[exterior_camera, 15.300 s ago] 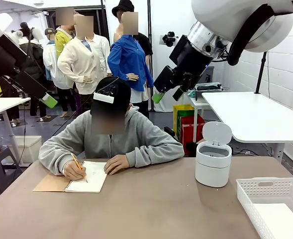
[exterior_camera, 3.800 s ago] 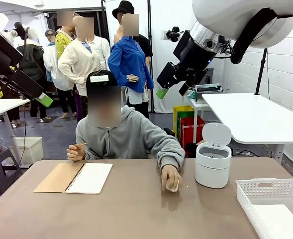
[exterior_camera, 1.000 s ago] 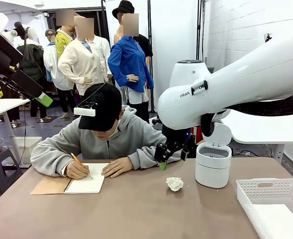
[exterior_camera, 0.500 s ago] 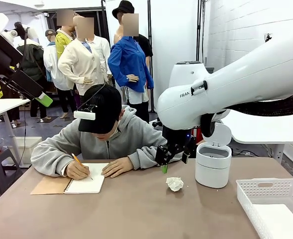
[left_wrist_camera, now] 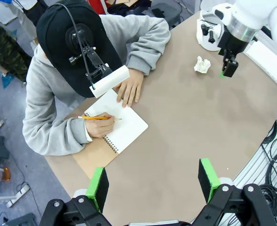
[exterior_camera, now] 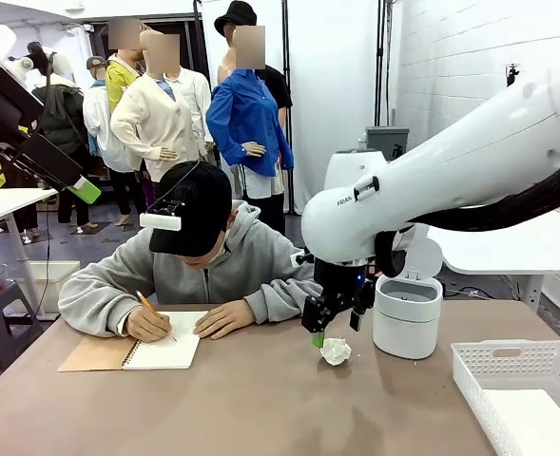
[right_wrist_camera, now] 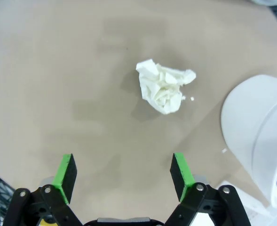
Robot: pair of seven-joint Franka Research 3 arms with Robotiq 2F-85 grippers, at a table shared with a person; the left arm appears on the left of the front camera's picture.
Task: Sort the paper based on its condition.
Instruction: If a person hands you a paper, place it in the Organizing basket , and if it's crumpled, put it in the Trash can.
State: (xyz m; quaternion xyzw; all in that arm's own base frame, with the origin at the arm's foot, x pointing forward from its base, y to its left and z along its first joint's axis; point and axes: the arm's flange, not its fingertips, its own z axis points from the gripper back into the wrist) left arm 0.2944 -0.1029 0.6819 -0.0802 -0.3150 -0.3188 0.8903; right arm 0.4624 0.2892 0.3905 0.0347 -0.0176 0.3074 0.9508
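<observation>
**Crumpled sheet not yet picked up; sorting has barely begun**

Start with the table [exterior_camera: 260, 408]: the person [exterior_camera: 203, 256] sits at its far side, bent over a notebook [exterior_camera: 177, 348] and writing with a pencil [exterior_camera: 149, 311]. Your right arm [exterior_camera: 432, 180] reaches across from the right and points down near the middle. At the right edge stands a white basket [exterior_camera: 508, 366]. Something flat and pale lies on its floor, but you cannot tell whether it is a sheet. Next to it, farther back, is a small white bin [exterior_camera: 408, 318] with its lid up.

The paper [exterior_camera: 335, 351] is a single crumpled ball lying on the bare table just beside the bin. The right gripper [exterior_camera: 336, 331] hangs close over it. In the right wrist view the fingers stand wide apart with nothing between them, and the ball [right_wrist_camera: 164, 89] lies ahead of them, not between the pads. The left gripper [left_wrist_camera: 152, 179] is high above the table, fingers also spread and empty.

So nothing looks sorted yet. You have the approach nearly made. What is left is to centre the fingers over the ball, close on it, and drop it where crumpled paper belongs, most likely the bin. Flat sheets would then presumably go in the basket.
</observation>
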